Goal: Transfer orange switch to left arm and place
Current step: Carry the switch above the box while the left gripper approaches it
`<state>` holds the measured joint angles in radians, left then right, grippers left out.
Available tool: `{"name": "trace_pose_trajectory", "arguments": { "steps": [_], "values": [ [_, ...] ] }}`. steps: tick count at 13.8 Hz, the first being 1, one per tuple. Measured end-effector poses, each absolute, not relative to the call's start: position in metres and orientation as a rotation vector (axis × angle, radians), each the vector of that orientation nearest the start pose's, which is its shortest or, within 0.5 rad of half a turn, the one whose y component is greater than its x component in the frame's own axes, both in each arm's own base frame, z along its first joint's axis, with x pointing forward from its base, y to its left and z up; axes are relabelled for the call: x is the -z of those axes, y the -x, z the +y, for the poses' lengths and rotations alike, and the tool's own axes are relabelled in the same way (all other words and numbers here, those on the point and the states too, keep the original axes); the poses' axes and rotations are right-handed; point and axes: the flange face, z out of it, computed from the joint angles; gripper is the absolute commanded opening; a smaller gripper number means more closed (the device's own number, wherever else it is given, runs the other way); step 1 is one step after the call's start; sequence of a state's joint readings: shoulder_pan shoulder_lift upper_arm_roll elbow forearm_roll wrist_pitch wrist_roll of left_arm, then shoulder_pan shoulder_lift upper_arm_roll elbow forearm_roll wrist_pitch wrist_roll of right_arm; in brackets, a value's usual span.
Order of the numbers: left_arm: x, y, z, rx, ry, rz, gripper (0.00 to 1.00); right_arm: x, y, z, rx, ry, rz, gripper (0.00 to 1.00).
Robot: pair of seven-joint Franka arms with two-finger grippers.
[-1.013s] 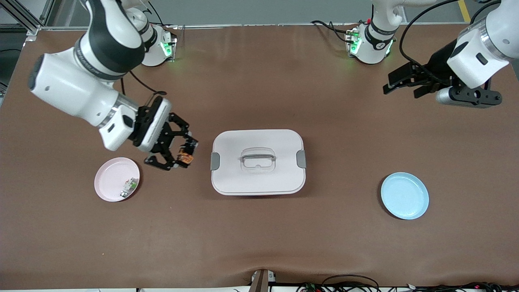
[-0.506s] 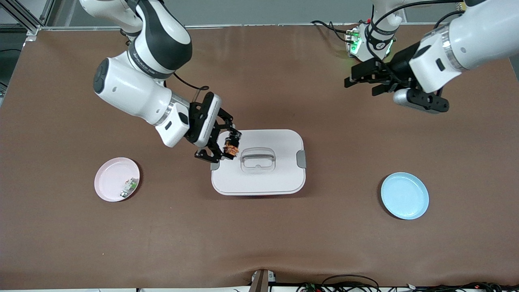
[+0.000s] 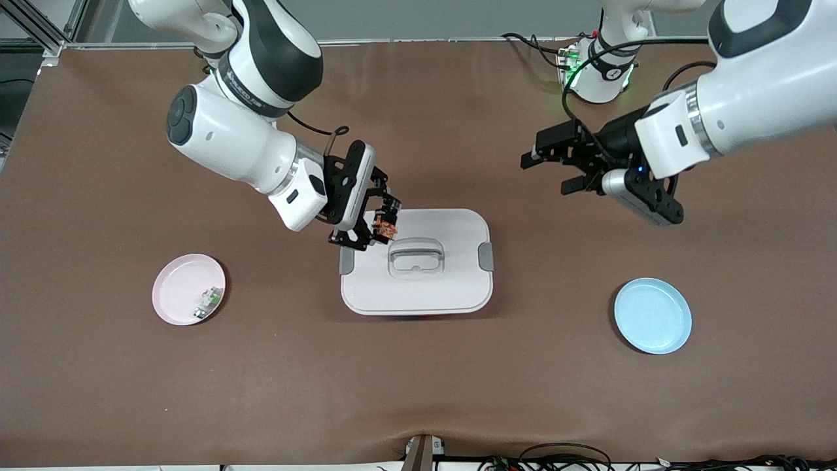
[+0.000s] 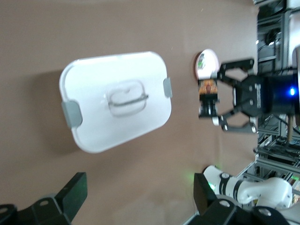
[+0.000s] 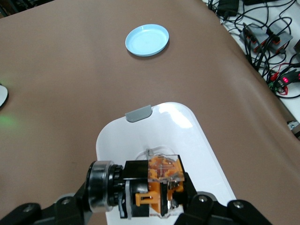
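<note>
From the front, the right hand [image 3: 384, 221] was clamped on the orange switch [image 3: 386, 226], over the box [image 3: 416, 261] edge toward the right arm's end of the bench [image 3: 418, 379]. The left hand [image 3: 546, 167] hung with fingers apart, over bare bench.

In the left wrist view, the switch [image 4: 208, 96] looked small, rigid, probably light.

In the right wrist view, the fingers hid its lower body [image 5: 157, 185]; the exposed orange end seemed the place to grip.

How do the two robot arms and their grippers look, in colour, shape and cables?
Both arms are thick, rounded, glossy white tubes with black joint bands. Each ends in a black two-finger gripper: the right gripper sits on a white flange; the left gripper carries a grey cylinder. Black cables run along both arms, and green lights glow at the bases.
</note>
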<state>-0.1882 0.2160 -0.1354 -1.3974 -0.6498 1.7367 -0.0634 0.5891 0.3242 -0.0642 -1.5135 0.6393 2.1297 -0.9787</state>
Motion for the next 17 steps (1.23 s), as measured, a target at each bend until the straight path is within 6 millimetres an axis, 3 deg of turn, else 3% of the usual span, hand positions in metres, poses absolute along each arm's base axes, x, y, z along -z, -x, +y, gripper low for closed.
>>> {"name": "trace_pose_trajectory", "arguments": {
  "steps": [3,9,14,17],
  "values": [
    [-0.607,-0.604,-0.257,-0.053,-2.385,-0.185,1.0,-0.53,-0.577,0.376,0.522,2.111,-1.51,0.11],
    [-0.581,-0.614,-0.312,-0.072,-2.254,-0.136,1.0,-0.547,-0.57,0.391,0.562,2.086,-1.525,0.09],
    [-0.577,-0.606,-0.343,-0.031,-2.236,-0.071,1.0,-0.548,-0.57,0.391,0.566,2.088,-1.524,0.09],
    [-0.57,-0.602,-0.362,-0.018,-2.232,-0.027,0.91,-0.548,-0.57,0.391,0.566,2.088,-1.523,0.09]
  ]
}}
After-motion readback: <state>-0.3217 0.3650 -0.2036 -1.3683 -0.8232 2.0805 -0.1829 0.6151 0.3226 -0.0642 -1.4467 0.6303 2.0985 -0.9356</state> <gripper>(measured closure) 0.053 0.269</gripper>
